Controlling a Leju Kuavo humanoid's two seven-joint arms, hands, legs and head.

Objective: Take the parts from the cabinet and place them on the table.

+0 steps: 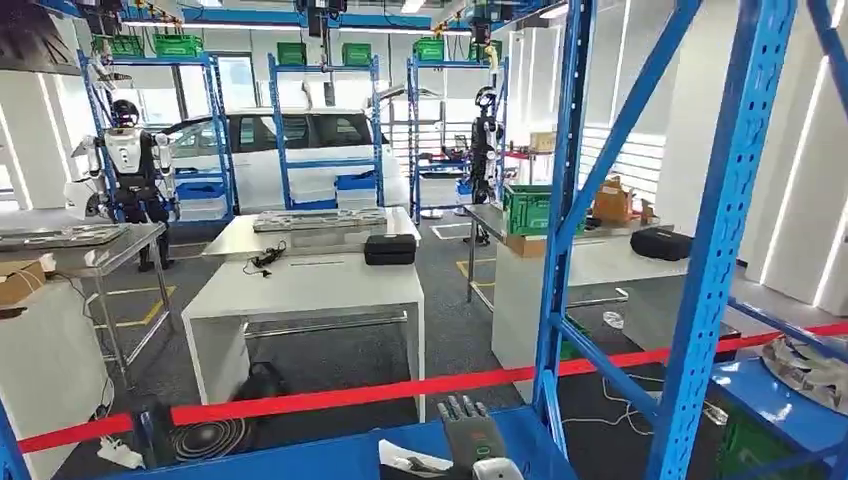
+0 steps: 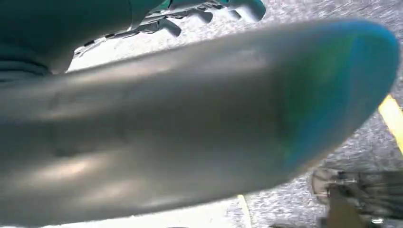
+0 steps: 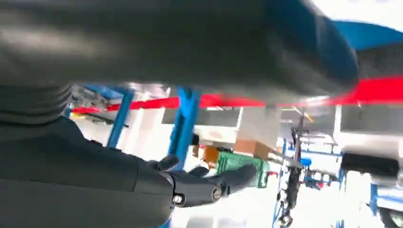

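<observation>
A large grey curved part point(image 3: 166, 42) fills my wrist views, blurred; whether my left hand point(image 2: 190, 14) grips it, I cannot tell.

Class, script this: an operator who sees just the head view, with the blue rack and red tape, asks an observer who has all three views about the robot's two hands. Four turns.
Operator: Is the right hand carrying a part?
Observer: No. The right wrist view shows the right hand with its fingers apart and nothing between them.
Operator: And the left hand?
Observer: The left wrist view has the left hand above grey floor with a yellow line. A blurred grey shape covers the rest, so its grip is unclear.
</observation>
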